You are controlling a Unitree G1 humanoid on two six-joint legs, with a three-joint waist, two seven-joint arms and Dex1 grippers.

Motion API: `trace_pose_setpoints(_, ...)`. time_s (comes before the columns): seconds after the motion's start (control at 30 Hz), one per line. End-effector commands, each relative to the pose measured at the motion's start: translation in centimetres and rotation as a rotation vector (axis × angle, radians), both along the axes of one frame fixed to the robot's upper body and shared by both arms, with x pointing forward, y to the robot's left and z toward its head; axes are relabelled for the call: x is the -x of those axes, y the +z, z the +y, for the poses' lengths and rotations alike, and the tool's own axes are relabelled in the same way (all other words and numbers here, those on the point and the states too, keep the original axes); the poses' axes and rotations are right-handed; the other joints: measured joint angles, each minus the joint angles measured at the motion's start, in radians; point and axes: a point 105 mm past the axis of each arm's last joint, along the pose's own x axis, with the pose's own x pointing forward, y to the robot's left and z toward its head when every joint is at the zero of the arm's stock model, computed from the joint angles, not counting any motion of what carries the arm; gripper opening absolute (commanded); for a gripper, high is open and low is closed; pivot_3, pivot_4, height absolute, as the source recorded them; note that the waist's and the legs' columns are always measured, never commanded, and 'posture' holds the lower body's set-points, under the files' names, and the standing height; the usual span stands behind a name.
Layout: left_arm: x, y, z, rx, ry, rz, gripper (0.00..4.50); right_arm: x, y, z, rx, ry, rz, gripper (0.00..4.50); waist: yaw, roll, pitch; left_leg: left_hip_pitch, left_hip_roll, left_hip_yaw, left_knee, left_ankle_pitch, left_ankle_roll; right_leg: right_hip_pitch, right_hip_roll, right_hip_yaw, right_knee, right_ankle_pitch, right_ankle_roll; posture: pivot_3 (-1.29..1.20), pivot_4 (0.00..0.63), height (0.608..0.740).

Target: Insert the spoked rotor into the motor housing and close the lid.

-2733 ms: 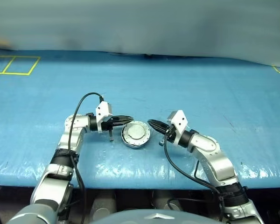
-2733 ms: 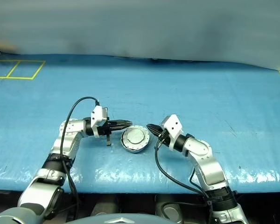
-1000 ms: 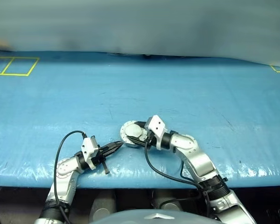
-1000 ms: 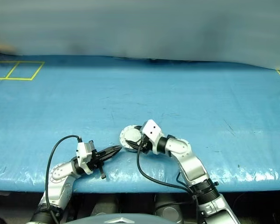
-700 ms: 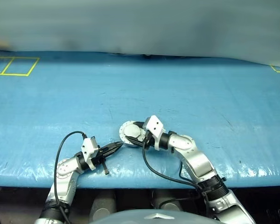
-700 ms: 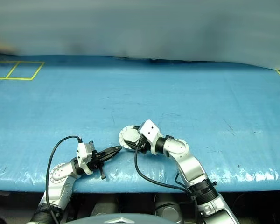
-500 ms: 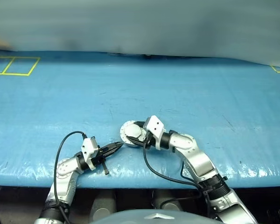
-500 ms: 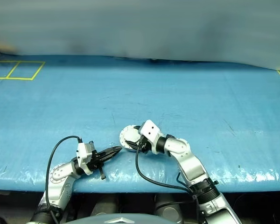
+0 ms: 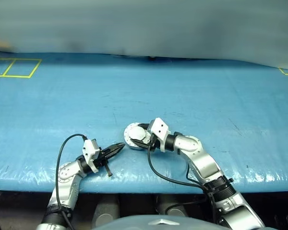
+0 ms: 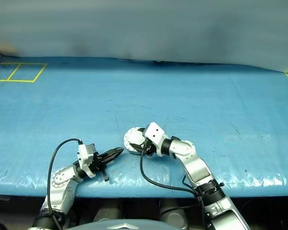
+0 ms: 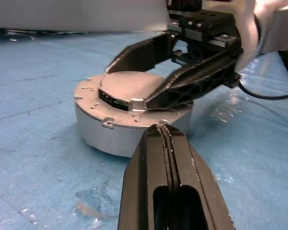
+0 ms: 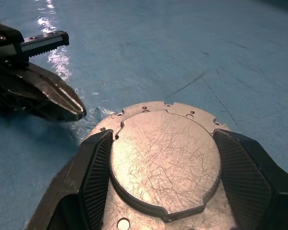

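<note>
Closed round grey metal motor housing [image 9: 136, 136], its scratched lid [image 12: 164, 160] with raised round centre on top, resting on the blue table cover [image 9: 192, 96] near its front edge. The right gripper [image 12: 164, 177] has its jaws set wide, straddling the raised centre — contact cannot be told. The left gripper [image 11: 169, 139], jaws pressed together, points at the casing's side, just beside it. Judged rigid, fairly heavy and smooth — best taken across the rim.
</note>
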Motion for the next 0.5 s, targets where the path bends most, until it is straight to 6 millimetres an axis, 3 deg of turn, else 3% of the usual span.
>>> trace_pose_setpoints(0.03, -1.9, 2.4, 0.7, 0.064, 0.089, -0.046, 0.00, 0.0, -1.2, -0.4, 0.043, -0.014, 0.031, 2.99, 0.000, 0.000, 0.000, 0.000, 0.000, 0.000, 0.000, 0.000, 0.000, 0.000, 0.000, 0.000, 0.000, 0.000, 0.000, 0.00, 0.150, 0.740)
trace_pose_setpoints(0.17, -2.7, 3.2, 0.3, 0.084, 0.065, -0.053, 0.00, 0.0, -1.2, -0.5, 0.043, -0.018, 0.031, 2.99, 0.000, 0.000, 0.000, 0.001, 0.000, 0.000, 0.000, 0.000, 0.000, 0.001, 0.000, 0.000, 0.000, 0.000, 0.000, 0.00, 0.150, 0.740)
trace_pose_setpoints(0.4, -2.5, 0.9, -1.7, -0.117, -0.079, 0.012, 0.00, 0.2, -1.3, -0.7, 0.041, -0.035, 0.029, 2.99, -0.001, 0.000, 0.000, 0.001, 0.000, 0.000, -0.001, 0.000, 0.000, 0.000, 0.000, 0.000, -0.001, 0.000, 0.000, 0.00, 0.150, 0.740)
trace_pose_setpoints(0.5, -2.4, -0.3, -1.7, -0.221, -0.103, 0.034, 0.00, 0.2, -1.3, -0.8, 0.033, -0.049, 0.034, 2.99, 0.002, 0.000, -0.002, 0.001, 0.000, 0.000, -0.001, 0.000, 0.000, 0.001, 0.000, 0.000, -0.001, 0.000, 0.000, 0.00, 0.150, 0.740)
